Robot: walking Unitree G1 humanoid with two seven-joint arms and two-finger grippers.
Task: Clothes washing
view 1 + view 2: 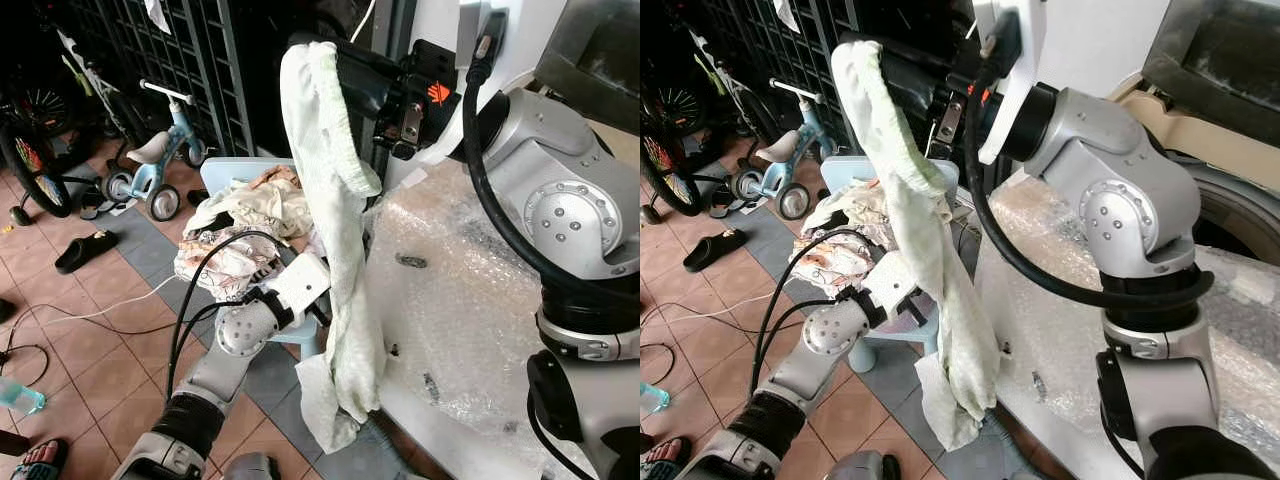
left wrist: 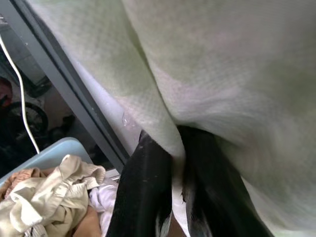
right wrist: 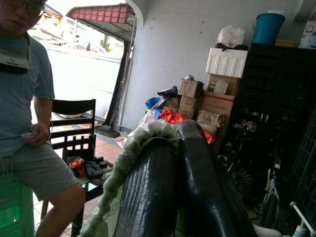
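Here, the pale green towel (image 1: 335, 230) hangs full length from the right gripper (image 1: 335, 65), which holds its top edge high above the floor; the cloth drops past the front corner of the bubble-wrapped washing machine (image 1: 470, 300) and its lower end trails near the tiles. In the right wrist view the two black fingers (image 3: 163, 187) lie pressed side by side, with the towel's rolled hem (image 3: 131, 153) caught along them — clamped on the cloth. The left gripper (image 2: 173, 197) sits lower, at the towel's middle. Its fingers are closed together on a fold of the fabric, and the cloth drapes over their tips, hiding them.

The right arm (image 1: 1120, 200) reaches up and across from the shoulder, elbow bent, a black cable looping round it. The left arm (image 1: 235, 335) extends forward and up from below, wrist near the towel's inner edge.

Behind the towel stands a light blue basket (image 1: 225, 170) heaped with cream and patterned clothes (image 1: 250, 215), partly screened by the hanging cloth. The floor is terracotta tile (image 1: 90, 340). A small blue scooter (image 1: 160, 160), a bicycle wheel (image 1: 30, 150) cut off at the frame edge, and a black sandal (image 1: 85, 250) lie to the left. The right wrist view shows a seated person (image 3: 29, 123) — shorts, light blue shirt — and stacked cardboard boxes (image 3: 207, 103) against a wall.
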